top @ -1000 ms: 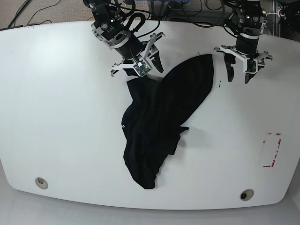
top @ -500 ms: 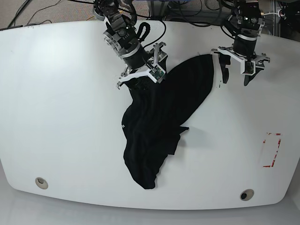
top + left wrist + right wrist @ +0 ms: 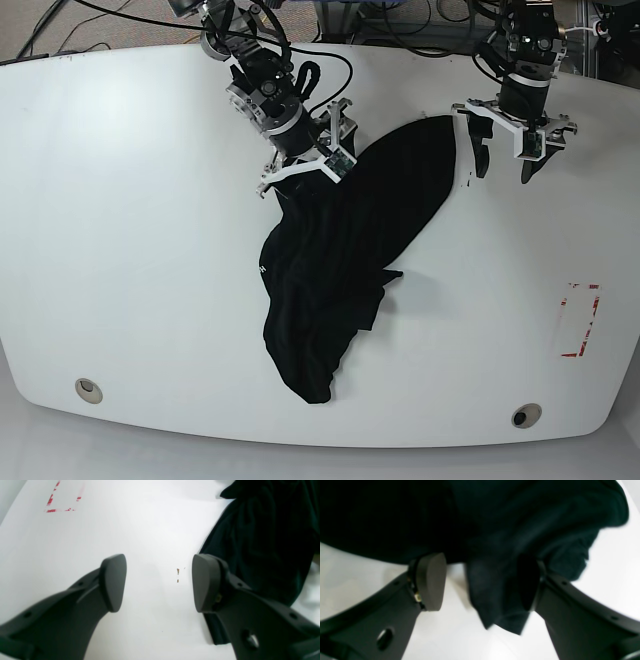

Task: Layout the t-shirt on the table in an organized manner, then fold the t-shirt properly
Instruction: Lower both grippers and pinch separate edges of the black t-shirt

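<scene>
My right gripper (image 3: 480, 582) hangs released astride a limp fold of the black shirt (image 3: 340, 260), which sprawls crumpled and soft across the middle of the glossy white surface (image 3: 130, 220), while my left gripper (image 3: 158, 582) gapes beside its far edge, grasping nothing.

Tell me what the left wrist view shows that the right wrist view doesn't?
Only the left wrist view shows the red dashed mark, tiny brown specks, and the left hand open over bare table, with the t-shirt off to one side. Only the right wrist view shows the right hand open with a fold of the shirt between its fingers. Both show the black shirt, the white table and two dark fingers.
</scene>
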Tool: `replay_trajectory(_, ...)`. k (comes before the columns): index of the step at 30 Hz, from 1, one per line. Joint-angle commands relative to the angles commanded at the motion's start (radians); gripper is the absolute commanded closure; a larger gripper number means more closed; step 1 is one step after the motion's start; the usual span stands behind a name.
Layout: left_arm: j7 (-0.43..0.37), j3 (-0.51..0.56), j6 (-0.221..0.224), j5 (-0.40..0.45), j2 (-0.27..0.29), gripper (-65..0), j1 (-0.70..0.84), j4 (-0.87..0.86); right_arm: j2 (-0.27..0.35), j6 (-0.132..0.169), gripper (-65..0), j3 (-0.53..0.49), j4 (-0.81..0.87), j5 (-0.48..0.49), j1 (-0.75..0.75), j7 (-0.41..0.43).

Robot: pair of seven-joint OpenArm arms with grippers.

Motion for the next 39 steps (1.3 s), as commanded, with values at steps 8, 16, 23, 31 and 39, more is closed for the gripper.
replay_trajectory(8, 0.0, 0.003, 0.0, 0.002, 0.0, -39.0, -0.002, -0.002, -0.006, 0.0, -21.1, 0.0, -0.037, -0.012, 0.025, 0.003)
replay_trajectory(16, 0.0, 0.003, 0.0, 0.002, 0.0, -39.0, -0.002, -0.003, -0.008, 0.0, -20.8, 0.002, -0.025, -0.011, 0.048, 0.0)
replay_trajectory(23, 0.0, 0.005, 0.0, 0.002, 0.0, -39.0, -0.002, -0.003, -0.008, 0.0, -20.1, 0.002, -0.018, -0.012, 0.063, -0.003)
replay_trajectory(31, 0.0, 0.005, 0.0, 0.002, 0.0, -39.0, -0.003, -0.005, -0.008, -0.018, 0.0, 0.005, 0.046, -0.017, 0.069, -0.015)
replay_trajectory(39, 0.074, 0.026, -0.069, -0.005, 0.003, -39.4, -0.003, 0.0, 0.0, -0.06, 0.0, 0.005, 0.173, -0.017, 0.069, -0.052)
